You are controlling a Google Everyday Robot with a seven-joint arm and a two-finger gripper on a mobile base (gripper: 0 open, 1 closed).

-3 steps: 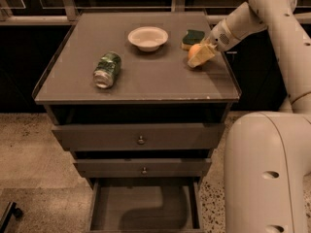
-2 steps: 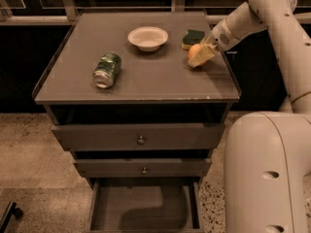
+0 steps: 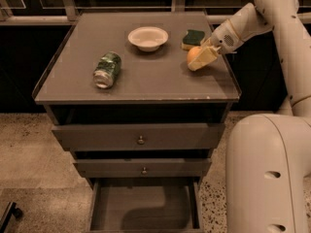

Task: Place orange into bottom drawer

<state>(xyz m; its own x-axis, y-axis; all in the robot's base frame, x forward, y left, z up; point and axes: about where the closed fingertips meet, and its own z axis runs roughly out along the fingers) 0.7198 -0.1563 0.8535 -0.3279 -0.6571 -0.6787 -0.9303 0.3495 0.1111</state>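
The orange [image 3: 193, 55] is at the right side of the cabinet top, just in front of the sponge. My gripper [image 3: 200, 59] reaches in from the right, and its pale fingers [image 3: 208, 56] are closed around the orange, which is at or just above the surface. The bottom drawer [image 3: 146, 208] is pulled open at the foot of the cabinet. Its grey floor is bare.
A white bowl [image 3: 147, 37] stands at the back middle of the cabinet top [image 3: 146, 84]. A green-and-yellow sponge [image 3: 193, 38] lies behind the orange. A green can [image 3: 107, 69] lies on its side at the left. Two upper drawers [image 3: 140, 137] are closed. My white base [image 3: 267, 174] stands at the right.
Almost nothing has changed. My gripper stays on the orange at the same spot on the right of the cabinet top.
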